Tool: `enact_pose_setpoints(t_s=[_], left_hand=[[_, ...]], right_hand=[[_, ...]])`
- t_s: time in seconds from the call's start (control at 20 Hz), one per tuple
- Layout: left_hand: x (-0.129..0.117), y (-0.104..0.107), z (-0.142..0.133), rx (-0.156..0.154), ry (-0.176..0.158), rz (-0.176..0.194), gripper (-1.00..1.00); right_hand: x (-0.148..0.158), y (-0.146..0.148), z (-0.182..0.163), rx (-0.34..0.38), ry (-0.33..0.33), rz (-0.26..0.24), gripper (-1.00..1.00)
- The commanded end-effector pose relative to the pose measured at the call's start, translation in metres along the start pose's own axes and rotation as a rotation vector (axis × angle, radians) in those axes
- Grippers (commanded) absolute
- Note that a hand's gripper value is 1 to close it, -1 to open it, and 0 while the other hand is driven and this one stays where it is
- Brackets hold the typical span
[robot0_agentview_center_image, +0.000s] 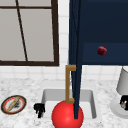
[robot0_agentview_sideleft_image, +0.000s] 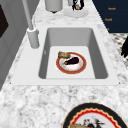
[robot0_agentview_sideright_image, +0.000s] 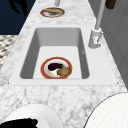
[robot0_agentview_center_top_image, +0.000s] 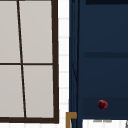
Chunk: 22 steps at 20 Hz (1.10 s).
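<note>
No writing or label can be read on anything here.

In the front view the left hand (robot0_agentview_center_image: 39, 109) hangs at the sink's (robot0_agentview_center_image: 47, 96) left edge, fingers pointing down and apart, holding nothing. Just beside it sits a big red ball (robot0_agentview_center_image: 67, 115), low in front of the basin. The right hand (robot0_agentview_center_image: 124, 102) shows at the far right, over a white dish (robot0_agentview_center_image: 117, 108) on the counter (robot0_agentview_center_image: 25, 86) – whether its fingers are released or closed I cannot tell.

An open dark-blue cabinet door (robot0_agentview_center_image: 76, 60) with a brass handle (robot0_agentview_center_image: 69, 83) stands edge-on above the sink. The upper view shows the cabinet (robot0_agentview_center_top_image: 105, 57) face on, with a small dark red fruit (robot0_agentview_center_top_image: 102, 104) on its shelf, and a window (robot0_agentview_center_top_image: 27, 60) to the left.

The side views look into the basin, which the front view hides behind the ball: a red-rimmed plate (robot0_agentview_sideleft_image: 71, 63) lies on its floor, carrying an aubergine (robot0_agentview_sideleft_image: 72, 60) and a piece of bread (robot0_agentview_sideleft_image: 64, 54) touching it. A faucet (robot0_agentview_sideleft_image: 31, 30) rises at the back rim.

A second patterned plate (robot0_agentview_center_image: 13, 104) lies on the counter left of the sink, with something long and pale on it.
</note>
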Motion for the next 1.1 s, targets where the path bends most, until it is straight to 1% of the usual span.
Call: enact_pose_setpoints(t_s=[0.0,0.15,0.2,0.25,0.35,0.4,0.45,0.5,0.55,0.6,0.65,0.7,0.75,0.8,0.85,0.9,0.95,1.0,1.05], left_hand=[[0.0,0.0,0.0,0.0,0.0,0.0,0.0],[0.0,0.0,0.0,0.0,0.0,0.0,0.0],[0.0,0.0,0.0,0.0,0.0,0.0,0.0],[0.0,0.0,0.0,0.0,0.0,0.0,0.0],[0.0,0.0,0.0,0.0,0.0,0.0,0.0],[0.0,0.0,0.0,0.0,0.0,0.0,0.0],[0.0,0.0,0.0,0.0,0.0,0.0,0.0],[0.0,0.0,0.0,0.0,0.0,0.0,0.0],[0.0,0.0,0.0,0.0,0.0,0.0,0.0],[0.0,0.0,0.0,0.0,0.0,0.0,0.0],[0.0,0.0,0.0,0.0,0.0,0.0,0.0],[0.0,0.0,0.0,0.0,0.0,0.0,0.0],[0.0,0.0,0.0,0.0,0.0,0.0,0.0],[0.0,0.0,0.0,0.0,0.0,0.0,0.0],[0.0,0.0,0.0,0.0,0.0,0.0,0.0],[0.0,0.0,0.0,0.0,0.0,0.0,0.0],[0.0,0.0,0.0,0.0,0.0,0.0,0.0],[0.0,0.0,0.0,0.0,0.0,0.0,0.0],[0.0,0.0,0.0,0.0,0.0,0.0,0.0]], right_hand=[[-0.008,0.028,-0.01,-0.005,0.018,-0.008,1.0],[-0.016,0.048,-0.022,-0.012,0.054,0.01,1.0],[-0.016,0.055,-0.029,-0.015,0.078,0.021,1.0],[-0.016,0.055,-0.032,0.01,0.097,0.008,1.0],[-0.018,0.05,-0.037,0.021,0.11,0.025,1.0],[-0.021,0.044,-0.039,0.032,0.103,0.042,1.0],[-0.022,0.041,-0.041,0.045,0.103,0.045,1.0],[-0.016,0.038,-0.046,0.066,0.097,0.056,1.0],[-0.018,0.035,-0.041,0.088,0.077,0.008,-1.0],[-0.016,0.026,-0.027,0.064,0.087,-0.033,-1.0],[-0.015,0.023,-0.02,0.08,0.08,-0.034,-1.0],[-0.013,0.02,-0.014,0.078,0.07,-0.028,-1.0],[-0.009,0.012,-0.008,0.056,0.084,-0.012,-1.0],[-0.008,0.004,-0.006,0.044,0.108,0.009,-1.0],[0.0,0.0,-0.012,0.067,0.1,0.045,-1.0],[0.002,0.002,-0.012,0.088,0.099,0.055,-1.0],[-0.002,-0.001,-0.011,0.081,0.12,0.057,-1.0],[-0.005,-0.001,-0.011,0.069,0.123,0.062,-1.0],[-0.007,0.001,-0.012,0.067,0.116,0.05,-1.0]])
